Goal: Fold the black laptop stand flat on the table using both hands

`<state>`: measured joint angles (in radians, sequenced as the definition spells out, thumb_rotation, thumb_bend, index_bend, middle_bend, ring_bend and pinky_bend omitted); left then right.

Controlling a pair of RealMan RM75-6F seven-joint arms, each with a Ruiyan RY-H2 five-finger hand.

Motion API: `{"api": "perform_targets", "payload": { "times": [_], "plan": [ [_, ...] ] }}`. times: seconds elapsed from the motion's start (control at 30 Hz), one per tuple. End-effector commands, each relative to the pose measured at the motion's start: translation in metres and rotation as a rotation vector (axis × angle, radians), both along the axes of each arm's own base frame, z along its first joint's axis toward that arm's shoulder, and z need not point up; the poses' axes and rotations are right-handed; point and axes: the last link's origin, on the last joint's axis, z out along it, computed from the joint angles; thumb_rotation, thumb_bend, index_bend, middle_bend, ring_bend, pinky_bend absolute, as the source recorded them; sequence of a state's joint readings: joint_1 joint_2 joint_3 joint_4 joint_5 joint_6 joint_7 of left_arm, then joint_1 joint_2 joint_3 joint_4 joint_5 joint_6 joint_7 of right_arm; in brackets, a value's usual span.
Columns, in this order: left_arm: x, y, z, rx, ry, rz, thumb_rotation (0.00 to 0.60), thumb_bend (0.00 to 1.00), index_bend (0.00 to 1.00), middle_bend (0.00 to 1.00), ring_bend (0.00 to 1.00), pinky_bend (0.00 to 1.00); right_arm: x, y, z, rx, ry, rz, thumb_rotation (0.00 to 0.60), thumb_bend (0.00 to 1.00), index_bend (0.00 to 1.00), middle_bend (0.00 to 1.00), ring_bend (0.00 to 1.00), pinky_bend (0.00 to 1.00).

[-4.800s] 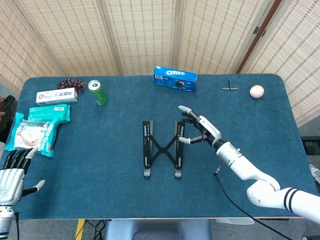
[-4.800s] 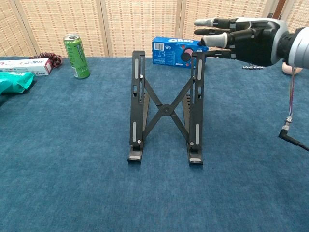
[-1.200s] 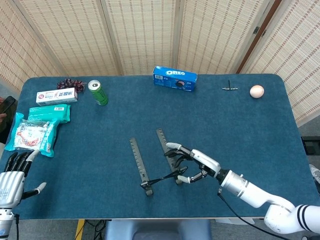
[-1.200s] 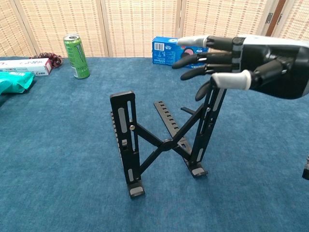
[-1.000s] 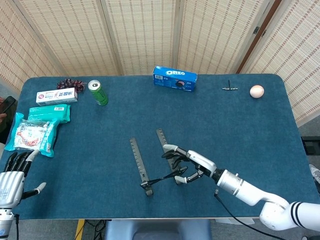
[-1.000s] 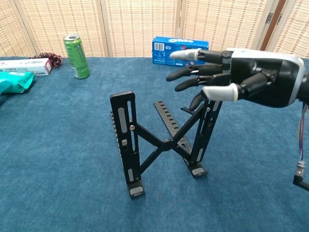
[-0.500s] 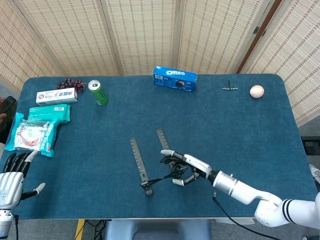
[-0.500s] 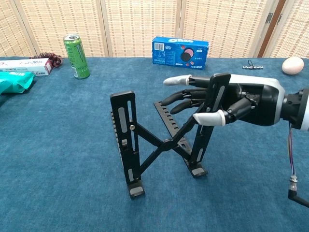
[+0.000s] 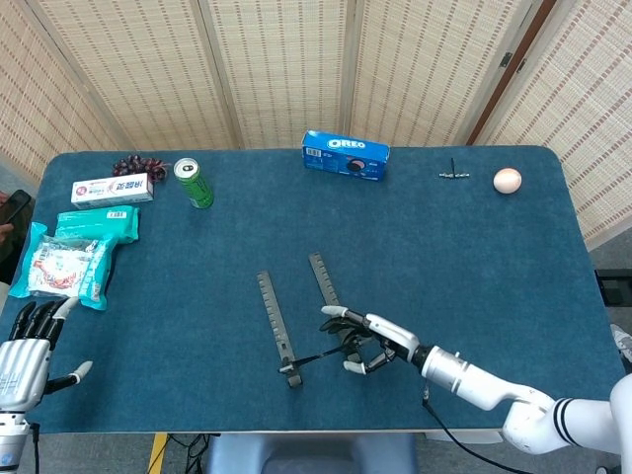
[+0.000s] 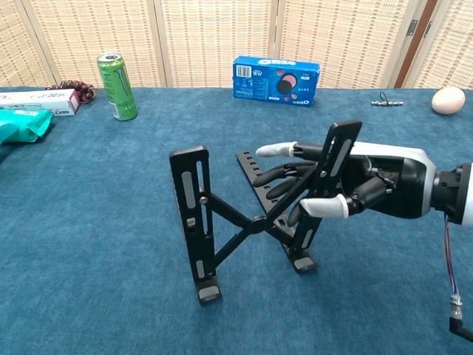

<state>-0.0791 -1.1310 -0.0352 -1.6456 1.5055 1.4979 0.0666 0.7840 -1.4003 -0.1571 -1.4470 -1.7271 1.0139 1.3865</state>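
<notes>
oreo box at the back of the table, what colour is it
The Oreo box is blue with white lettering, clearest in the chest view.

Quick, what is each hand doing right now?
Left hand: open, holding nothing.
Right hand: gripping the stand by its right arm.

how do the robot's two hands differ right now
The right hand is at the black laptop stand, fingers curled around its right upright; the left hand sits at the table's near left edge, fingers spread, holding nothing and far from the stand. Both have dark fingers with pale tips.
</notes>
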Motion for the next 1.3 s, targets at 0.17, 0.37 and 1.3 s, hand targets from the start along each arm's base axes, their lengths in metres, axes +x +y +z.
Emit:
{"api": "perform_targets", "payload": {
  "times": [0.17,0.37,1.3],
  "plan": [
    [-0.001,0.001,-0.001,-0.005,-0.003,0.0,0.6,0.15,0.09,0.14,0.11,0.02,-0.003,0.002,-0.001,0.001,0.006,-0.008,0.6,0.21,0.05,0.21,0.18,0.36],
    [0.0,0.002,-0.002,-0.011,-0.004,-0.003,0.6,0.15,0.09,0.14,0.11,0.02,-0.004,-0.002,0.002,-0.037,-0.002,-0.017,0.6,0.21,0.05,0.19,0.15,0.31],
    [0.0,0.003,-0.007,-0.028,0.002,0.005,0.6,0.15,0.09,0.14,0.11,0.02,-0.017,0.008,0.003,0.143,-0.158,-0.191,0.6,0.23,0.0,0.0,0.0,0.21]
  ]
}}
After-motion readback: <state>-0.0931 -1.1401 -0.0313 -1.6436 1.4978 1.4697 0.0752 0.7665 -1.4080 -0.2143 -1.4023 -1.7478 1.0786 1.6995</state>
